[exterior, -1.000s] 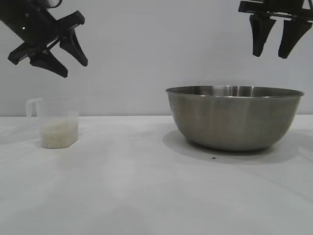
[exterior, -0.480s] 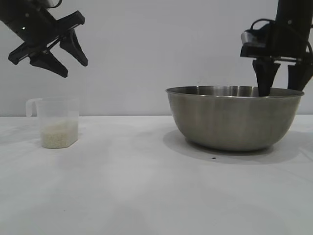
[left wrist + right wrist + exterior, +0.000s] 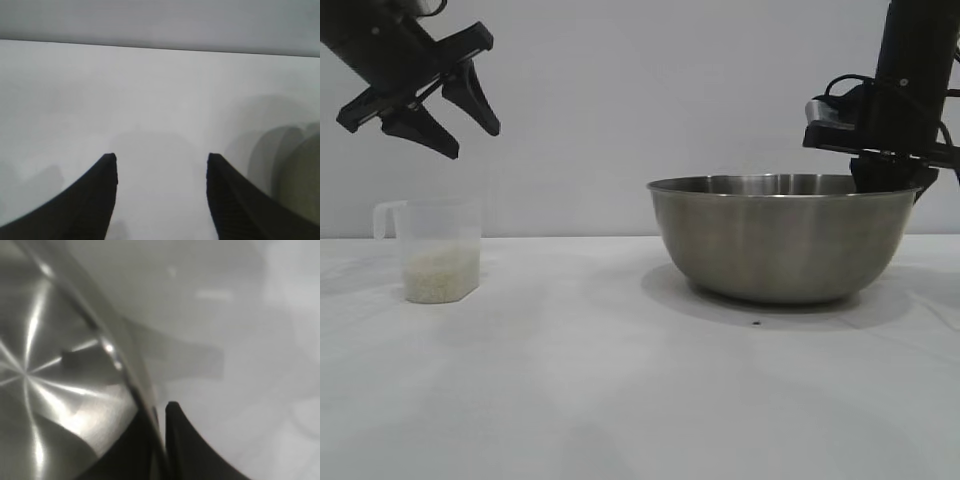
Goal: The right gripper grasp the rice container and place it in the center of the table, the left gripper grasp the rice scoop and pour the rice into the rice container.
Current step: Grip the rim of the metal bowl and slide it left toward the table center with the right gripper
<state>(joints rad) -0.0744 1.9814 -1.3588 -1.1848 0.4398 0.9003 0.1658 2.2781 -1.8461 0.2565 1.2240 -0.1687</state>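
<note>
Watch out: the rice container is big and heavy, and your right gripper has only a thin bit of its rim, on the right side. If you drag it fast to the middle of the table, the rim could slip out of the fingers, or the bowl could tip and spin away. I think a slow, flat pull is safest. Lifting it high by one edge could make it swing and drop. Also take care not to push the bowl too far left, because it could bump the rice scoop and spill the rice. Your right gripper points down at the bowl's right edge, and its fingers are squeezed almost all the way together on the rim. In the right wrist view one finger sits outside the steel wall and the other is inside. Your left gripper hangs in the air at the far left, above the scoop and not touching it. Its fingers are about half open and hold nothing. The scoop stands upright on the table at the left, well apart from the bowl, with rice in its bottom part.
</note>
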